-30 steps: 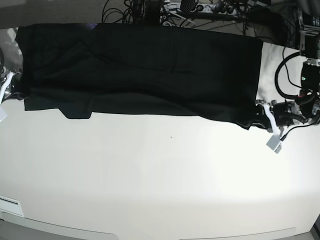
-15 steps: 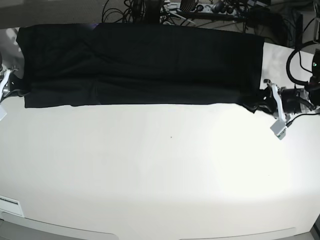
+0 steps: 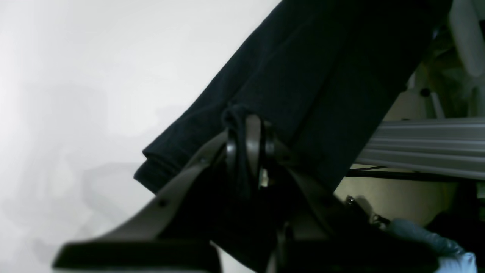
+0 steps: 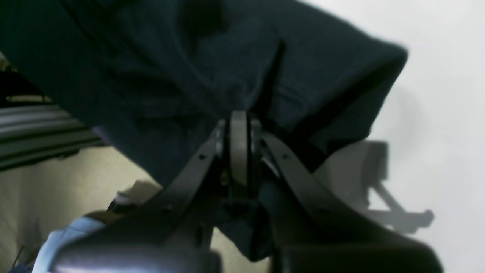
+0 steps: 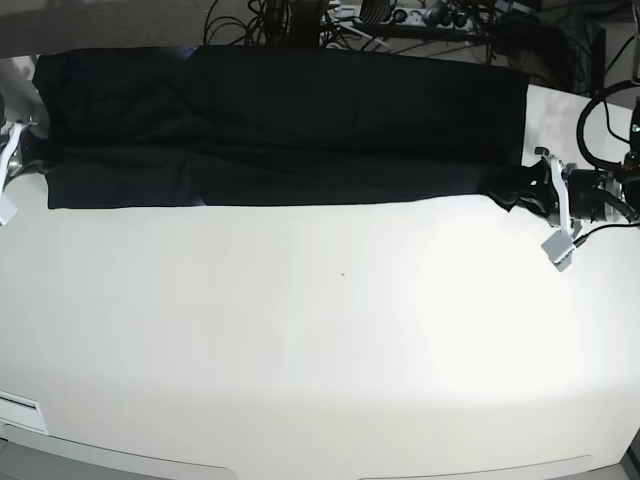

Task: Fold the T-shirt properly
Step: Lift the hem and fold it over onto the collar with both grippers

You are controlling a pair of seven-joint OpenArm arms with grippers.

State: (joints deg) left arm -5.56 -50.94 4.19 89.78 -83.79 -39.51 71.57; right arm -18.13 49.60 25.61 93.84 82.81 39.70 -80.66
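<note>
The table (image 5: 320, 360) is your landmark: the T-shirt (image 5: 280, 125) lies as a long black band along its far edge, long axis running side to side, spanning nearly the whole width. Everything nearward of the shirt's front edge is bare white surface, so that is your open room; behind the shirt the table ends at a mess of cables (image 5: 380, 20), no room there. The front edge looks straight and taut between the two grips, so I'd judge the next fold works along or across that line. Your left gripper (image 5: 545, 195) sits at the band's near corner on the table's right side in the base view, jaws clamped together on a bunched bit of cloth, clear in the left wrist view (image 3: 246, 140). Your right gripper (image 5: 15, 150) is at the opposite end, at the table's left edge, jaws likewise pinched on cloth (image 4: 238, 144). Neither arm is nearer, each holds its own end. Watch the far edge: the shirt runs right up to it.
</note>
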